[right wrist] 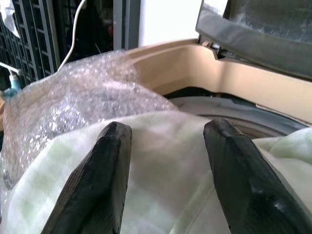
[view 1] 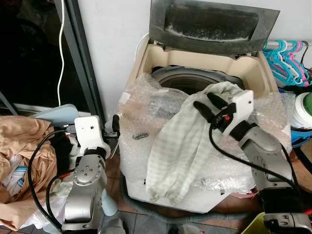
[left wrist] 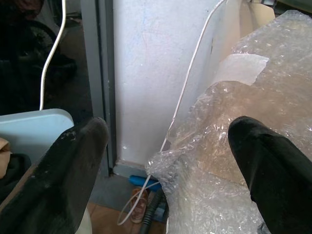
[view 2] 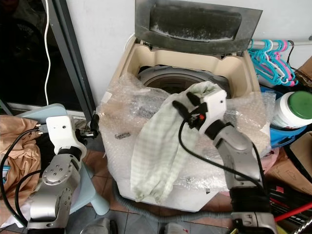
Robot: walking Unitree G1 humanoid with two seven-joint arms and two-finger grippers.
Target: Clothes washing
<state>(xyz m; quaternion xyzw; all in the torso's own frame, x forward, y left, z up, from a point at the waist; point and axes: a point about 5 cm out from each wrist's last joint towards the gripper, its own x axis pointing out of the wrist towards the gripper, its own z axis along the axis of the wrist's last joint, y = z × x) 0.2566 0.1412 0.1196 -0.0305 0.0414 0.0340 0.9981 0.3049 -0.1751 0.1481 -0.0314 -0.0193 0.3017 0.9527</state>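
Observation:
A beige top-loading washing machine (view 1: 253, 68) stands with its grey lid (view 1: 209, 22) up, its top and front wrapped in bubble wrap (view 1: 141, 112). A pale green checked cloth (view 1: 175, 141) is draped over the front rim, its upper end reaching the drum opening (view 1: 180, 78) and its lower end hanging down the front. My right gripper (view 1: 203, 100) rests on the cloth's top near the drum, fingers open, with cloth (right wrist: 161, 161) lying between and under them. My left gripper (view 1: 116, 127) hovers open beside the machine's left front corner, holding nothing; bubble wrap (left wrist: 234, 161) is just ahead of it.
A heap of tan and orange clothes (view 1: 19, 146) lies at the left by a light blue stool (view 1: 56, 112). A dark door frame (view 1: 83, 58) and a white cable (view 1: 61, 48) stand left of the machine. Coloured hangers (view 1: 287, 58) and a green-lidded white jar (view 1: 304, 109) crowd the right.

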